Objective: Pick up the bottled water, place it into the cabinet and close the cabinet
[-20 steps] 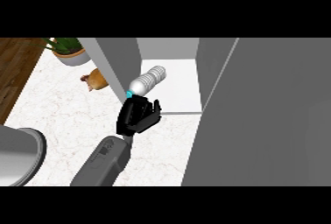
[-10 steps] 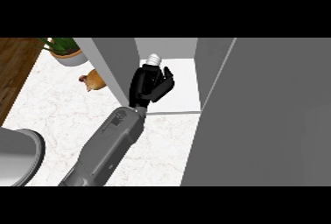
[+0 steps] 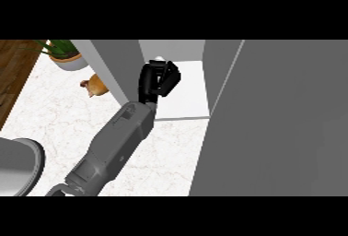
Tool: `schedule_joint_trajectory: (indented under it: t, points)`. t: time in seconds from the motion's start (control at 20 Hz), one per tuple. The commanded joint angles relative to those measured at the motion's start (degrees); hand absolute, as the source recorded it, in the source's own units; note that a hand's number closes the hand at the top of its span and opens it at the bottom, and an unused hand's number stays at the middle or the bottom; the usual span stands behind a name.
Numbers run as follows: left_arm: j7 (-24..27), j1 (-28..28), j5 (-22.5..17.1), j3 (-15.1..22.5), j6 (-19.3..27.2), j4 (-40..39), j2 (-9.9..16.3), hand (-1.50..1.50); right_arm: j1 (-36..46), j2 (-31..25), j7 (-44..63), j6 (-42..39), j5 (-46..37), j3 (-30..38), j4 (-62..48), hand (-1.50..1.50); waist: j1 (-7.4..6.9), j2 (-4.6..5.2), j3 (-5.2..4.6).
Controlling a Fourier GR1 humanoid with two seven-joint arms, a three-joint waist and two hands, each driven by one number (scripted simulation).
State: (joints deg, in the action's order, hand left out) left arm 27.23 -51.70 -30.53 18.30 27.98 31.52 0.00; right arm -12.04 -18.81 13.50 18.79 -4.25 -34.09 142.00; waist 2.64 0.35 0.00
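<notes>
One grey forearm (image 3: 112, 147) runs from the lower left edge diagonally up to the cabinet (image 3: 183, 92). Which arm it is cannot be told. Its black hand (image 3: 156, 80) is inside the opening, above the white shelf, the water bottle (image 3: 159, 59) beyond the fingers. Only the bottle's pale top shows above the fingers. A potted plant (image 3: 65, 53) stands on the counter (image 3: 61, 115), well left.

home kitchen, white marble counter (image 3: 61, 115), grey cabinet (image 3: 285, 115), potted plant (image 3: 65, 55), wooden floor (image 3: 14, 69)
</notes>
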Motion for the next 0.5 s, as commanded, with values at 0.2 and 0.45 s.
schedule_joint_trajectory:
  t: [0.2, 0.45]
  points:
    - [4.73, -6.13, 0.07, -0.54, 5.33, -12.45, 0.0, 1.5, -1.83, -0.76, -0.85, -0.95, 1.32, 0.06, 3.8, -1.5, 0.97, 0.43, -0.03]
    - [8.11, -9.91, -0.27, -3.89, 3.97, -17.64, 0.0, 1.5, -2.98, -2.36, -1.87, -1.93, 1.95, 1.29, 4.46, -1.5, 1.21, 0.69, -0.05]
